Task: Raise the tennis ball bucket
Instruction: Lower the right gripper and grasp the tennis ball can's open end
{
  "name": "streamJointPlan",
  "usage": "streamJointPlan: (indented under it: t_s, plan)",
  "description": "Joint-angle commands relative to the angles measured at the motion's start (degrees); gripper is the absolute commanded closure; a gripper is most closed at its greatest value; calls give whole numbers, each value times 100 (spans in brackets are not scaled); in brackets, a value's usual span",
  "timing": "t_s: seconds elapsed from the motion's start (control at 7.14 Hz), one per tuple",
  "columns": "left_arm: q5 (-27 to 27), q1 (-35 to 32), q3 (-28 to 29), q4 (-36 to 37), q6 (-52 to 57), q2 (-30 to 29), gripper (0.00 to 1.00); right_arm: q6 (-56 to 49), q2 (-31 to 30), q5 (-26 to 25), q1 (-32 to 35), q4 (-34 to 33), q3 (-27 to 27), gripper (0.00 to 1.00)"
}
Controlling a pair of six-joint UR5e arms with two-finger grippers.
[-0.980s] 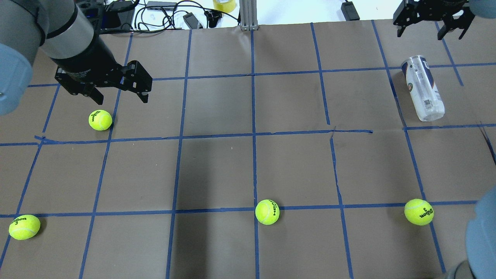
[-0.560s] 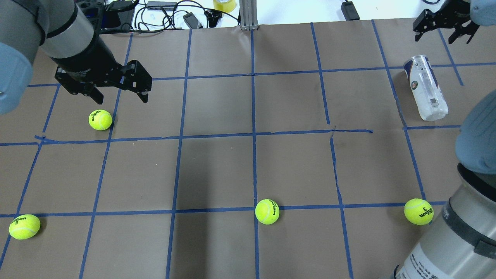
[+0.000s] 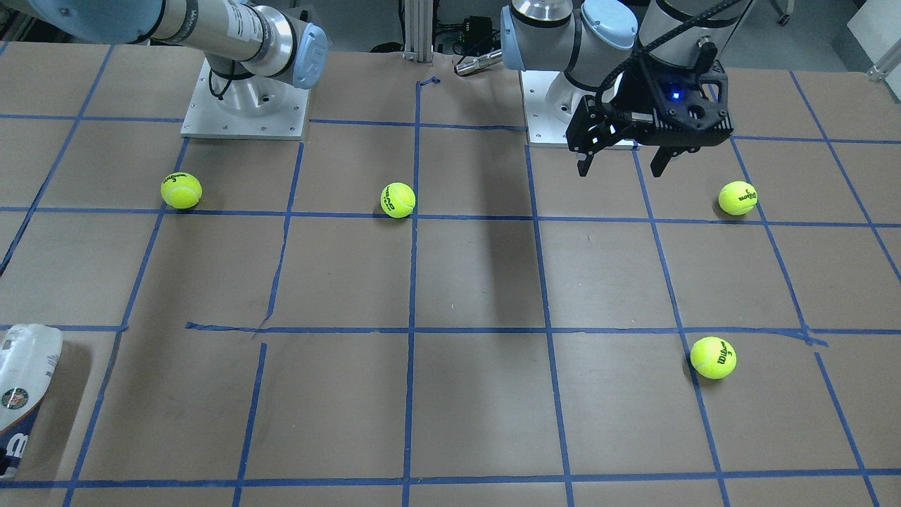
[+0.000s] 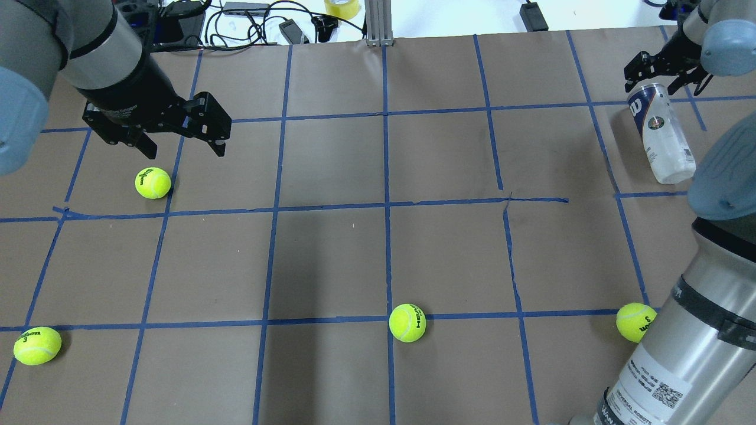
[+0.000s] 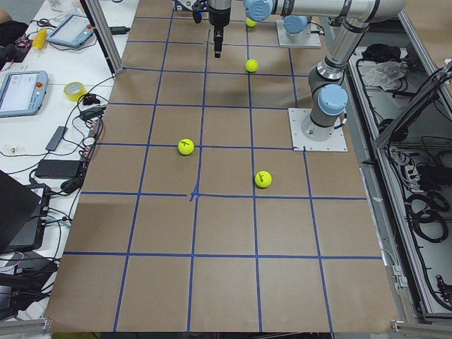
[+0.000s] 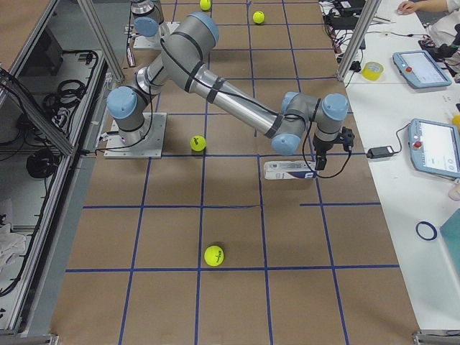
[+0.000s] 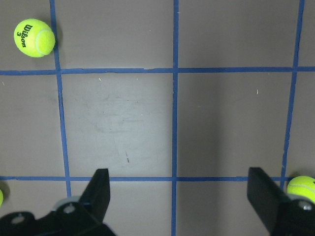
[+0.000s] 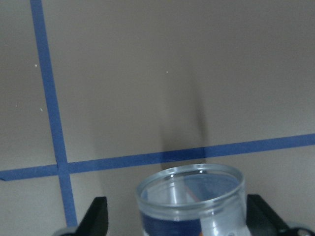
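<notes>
On my feeds the can (image 4: 661, 133) lies on its side at the bench's (image 4: 331, 260) far right, seen from overhead, well apart from the balls. Its open mouth points toward the far edge and its closed end back toward the robot. The label shows a round emblem and a W.

The right fingers (image 8: 97, 216) are spread wide and still above the mouth end of the can, coming down over it. In the right wrist view the clear rim sits between them, with a visible gap on one side. On the other side the finger appears just beside the rim, and I cannot tell whether it touches. The can rests on the bench and I see no grip on it.

The left fingers (image 7: 100, 189) are also spread wide. They hang over brown paper and a crossing of blue tape (image 4: 385, 177) on the far left, holding nothing. One ball (image 4: 153, 182) lies just beside them, toward the robot. A second ball (image 4: 37, 345) sits at the near left, and a third ball (image 4: 407, 322) near the middle of the front row. A fourth ball (image 4: 635, 321) at the near right is partly covered by the right arm (image 4: 679, 354).
</notes>
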Motion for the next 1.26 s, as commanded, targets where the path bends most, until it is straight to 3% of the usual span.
streamJointPlan:
  t_s: [0.0,0.28,0.42,0.84,1.12]
  plan:
    - [0,23,12,0,0,0,0,-458,108,13,-75,-32,30,0]
    - [9,58,39,0,9,9,0,-829,143,48,-76,-15,21,0]
    - [9,67,39,0,17,9,0,-1204,126,57,-67,-24,21,5]
    - [0,94,74,0,61,9,0,-1884,293,408,-67,-261,21,2]
    - [9,103,83,0,61,18,0,-1911,293,409,-67,-278,12,19]
